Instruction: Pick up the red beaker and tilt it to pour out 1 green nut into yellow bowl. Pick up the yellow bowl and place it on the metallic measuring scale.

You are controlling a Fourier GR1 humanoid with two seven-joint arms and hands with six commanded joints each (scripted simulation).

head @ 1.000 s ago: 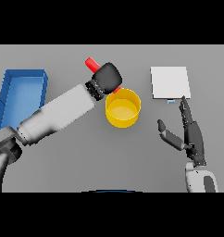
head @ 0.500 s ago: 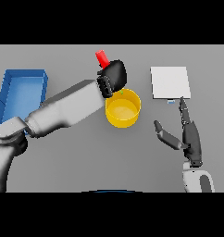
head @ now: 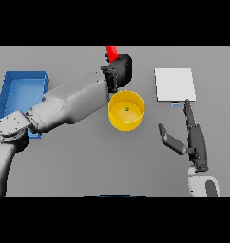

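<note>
No text, label, brand, number or sign can be read anywhere.

The bowl (head: 126, 111) sits near the middle of the table (head: 88, 161), with a nut (head: 127, 109) lying inside it. Just behind the bowl, the left hand (head: 119, 70) is raised, fingers wrapped round the beaker (head: 111, 51), which sticks out beyond it. The measuring scale (head: 174, 84) lies to the bowl's right. A tray (head: 21, 92) lies far left. The right hand (head: 193, 137) rests in front of the scale.
</note>
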